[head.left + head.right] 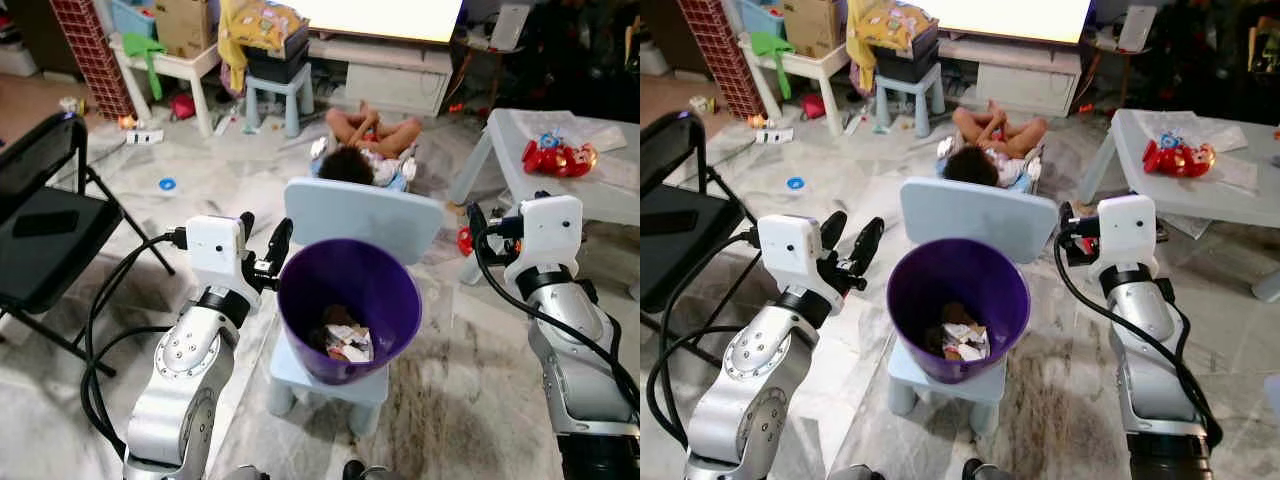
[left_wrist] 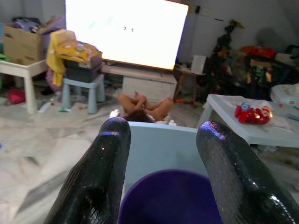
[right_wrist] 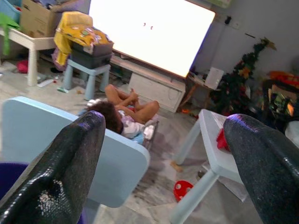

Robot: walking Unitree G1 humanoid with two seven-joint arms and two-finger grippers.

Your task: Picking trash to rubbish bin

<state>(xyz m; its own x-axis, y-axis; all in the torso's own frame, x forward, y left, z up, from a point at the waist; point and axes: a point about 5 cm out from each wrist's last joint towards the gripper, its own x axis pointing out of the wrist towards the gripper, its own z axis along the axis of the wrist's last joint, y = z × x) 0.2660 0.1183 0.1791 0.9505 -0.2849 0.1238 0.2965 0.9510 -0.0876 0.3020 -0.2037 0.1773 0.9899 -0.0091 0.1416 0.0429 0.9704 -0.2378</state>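
Purple bin (image 1: pixel 348 300) on the small chair (image 1: pixel 365 215), between both arms, apparently nearer the left gripper (image 1: pixel 262 245); right gripper (image 3: pixel 163 163) off-side, both jaws apart, empty.

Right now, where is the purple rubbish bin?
In the left eye view the purple bin stands on the seat of a small pale blue chair, straight ahead between the left gripper and the right gripper, with trash inside.

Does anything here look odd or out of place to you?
Yes: the purple bin, with trash inside, stands on a small pale-blue chair rather than the floor. A blue disc also lies loose on the floor.
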